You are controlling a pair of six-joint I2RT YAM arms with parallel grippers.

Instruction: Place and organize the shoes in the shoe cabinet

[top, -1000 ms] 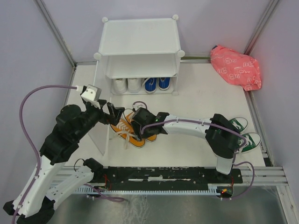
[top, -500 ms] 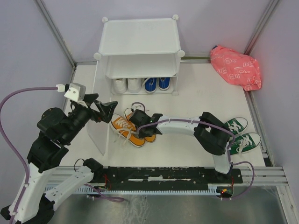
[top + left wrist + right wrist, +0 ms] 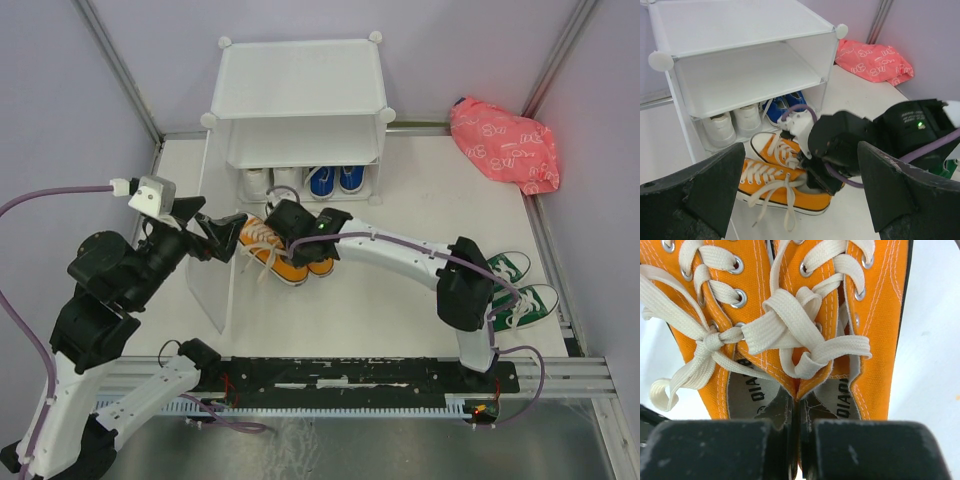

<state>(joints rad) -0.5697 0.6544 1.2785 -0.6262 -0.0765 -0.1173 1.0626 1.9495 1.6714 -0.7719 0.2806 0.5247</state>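
The orange shoes [image 3: 880, 340] are low canvas sneakers with cream-white laces, metal eyelets, white rubber soles and dark lettering on the insoles. They sit side by side as a pair [image 3: 268, 262], sides touching, with loose lace ends trailing off the near shoe. In the top view their long axis runs slantwise, toes toward the far left and heels toward the near right. The pair is just in front of the shoe cabinet [image 3: 300, 80], near its lower opening; I cannot tell whether the soles rest on the bench [image 3: 420, 200].

The right claw [image 3: 795, 410] is pressed together at the heel end, pinching the two adjoining inner collars of the orange shoes between its fingers.

The left claw [image 3: 235, 237] has its fingers spread wide and holds nothing. It hangs just beyond the toes, beside the cabinet's swung-out front panel [image 3: 215, 270].

In the cabinet's bottom compartment stand a white pair [image 3: 732, 125] on the left and a blue pair [image 3: 782, 107] on the right, heels outward. The shelf above them is bare.

A green pair [image 3: 515, 285] lies at the right edge of the bench, by the right arm. A pink patterned bag [image 3: 505, 140] sits in the far right corner.
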